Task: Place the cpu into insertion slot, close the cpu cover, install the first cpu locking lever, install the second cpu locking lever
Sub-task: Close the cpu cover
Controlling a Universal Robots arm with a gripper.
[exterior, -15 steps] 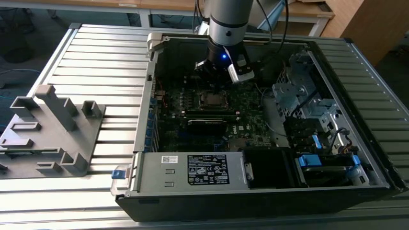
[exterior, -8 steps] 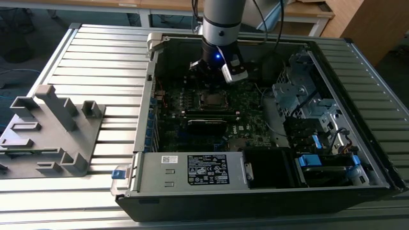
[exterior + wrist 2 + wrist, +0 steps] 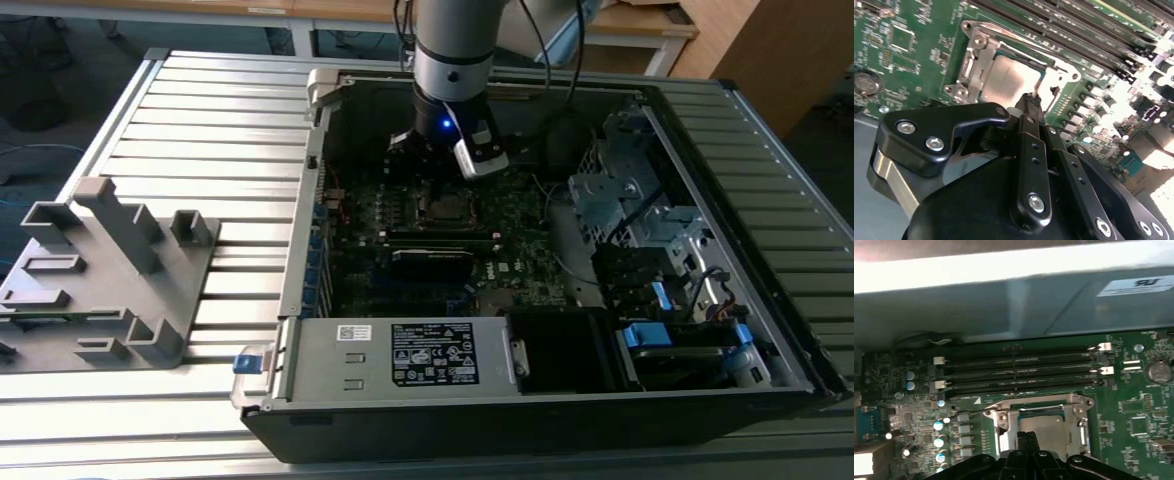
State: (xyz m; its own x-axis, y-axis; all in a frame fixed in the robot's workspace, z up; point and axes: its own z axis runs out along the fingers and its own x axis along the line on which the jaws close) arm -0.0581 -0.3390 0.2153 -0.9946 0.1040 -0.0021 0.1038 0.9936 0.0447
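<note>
computer case (image 3: 534, 425) open on bench (image 3: 200, 110) | motherboard (image 3: 919, 55) exposed | gripper (image 3: 1030, 102) poised at cover's edge, jaws clenched together, nothing seen held | cpu cover (image 3: 972, 59) laid flat | cpu (image 3: 1009, 75) seated within its window | locking lever (image 3: 970, 412) step judged in hand; press down under catch called for

The exterior view looks down from high over the open computer case (image 3: 534, 430) on the desk (image 3: 200, 110). The 2 wrist views sit close above the motherboard (image 3: 919, 55), sharing the insertion slot (image 3: 970, 70) (image 3: 1000, 421) from different angles.
</note>
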